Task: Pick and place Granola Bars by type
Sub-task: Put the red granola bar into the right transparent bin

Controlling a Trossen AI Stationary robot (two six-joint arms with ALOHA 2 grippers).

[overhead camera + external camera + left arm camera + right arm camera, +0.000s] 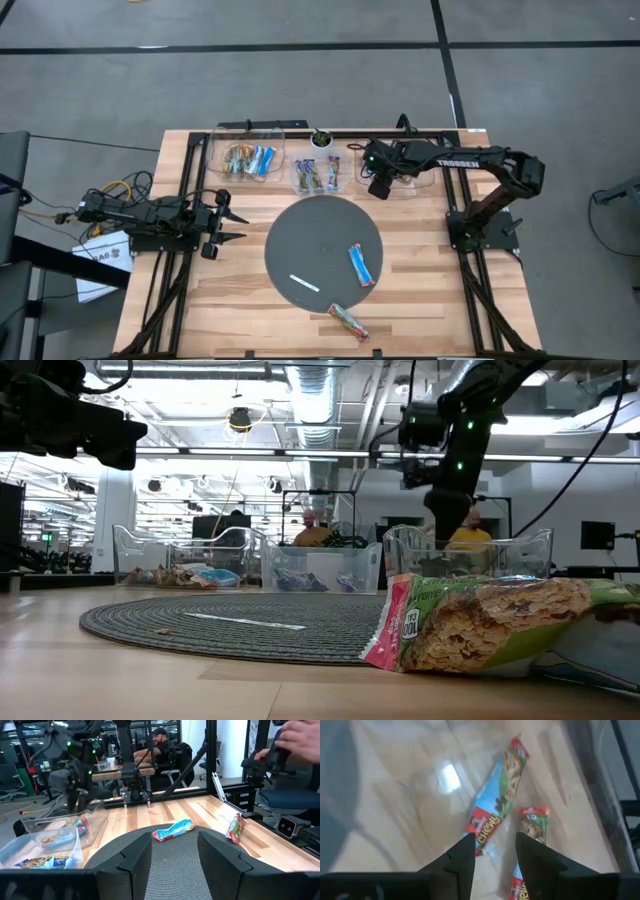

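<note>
Over the clear bin (pixel 415 180) at upper right, the right hand (pixel 380 187) hangs parted and empty above two granola bars (pixel 495 802); another bar (pixel 361 264) lies on the round mat (pixel 300 240). Left hand (pixel 232 225) waits, partly open.

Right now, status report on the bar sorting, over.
Right gripper open over right bin, empty. Left gripper open, waiting at mat edge. Blue bar on mat, unobstructed.

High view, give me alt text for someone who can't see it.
From above, the right arm's open claw hangs over a clear plastic bin at the wooden table's far edge. A bright blue wrapped granola bar and a thin white strip lie on a round grey mat; the left claw waits open beside it.
</note>
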